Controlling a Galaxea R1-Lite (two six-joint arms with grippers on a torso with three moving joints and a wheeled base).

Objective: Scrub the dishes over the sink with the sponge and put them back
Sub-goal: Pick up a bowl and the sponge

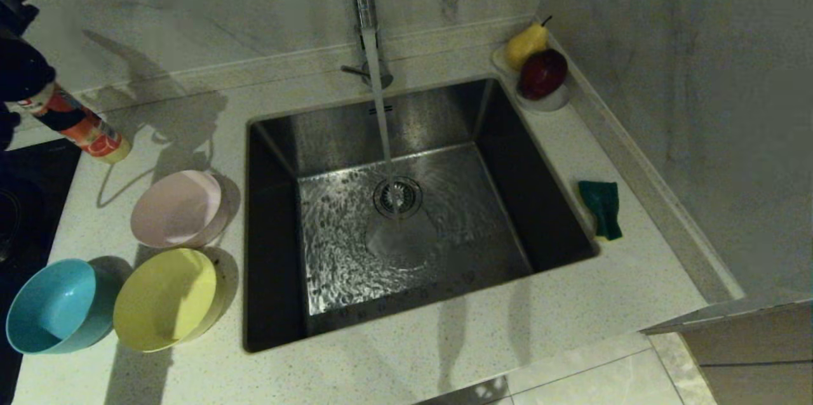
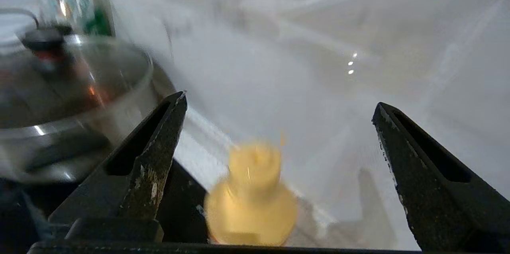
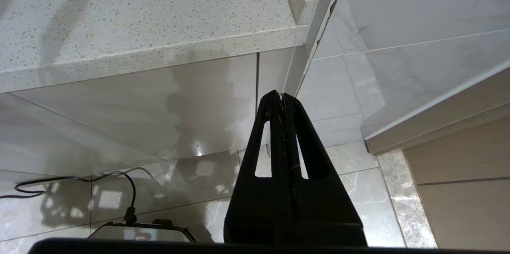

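Mostly blurred: left gripper (image 2: 279, 102) jaws wide over yellow-capped bottle (image 2: 251, 202), arm cut off at frame edge; right gripper (image 3: 282, 96) shut, parked above counter (image 3: 139, 35) height.

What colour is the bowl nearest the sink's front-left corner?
Yellow: the yellow bowl sits beside the sink, clearest in the head view.

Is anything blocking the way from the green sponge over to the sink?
No, nothing visible does. The sponge lies on the bare counter just beside the sink, on its right rim. The fruit dish sits farther back, off that path.
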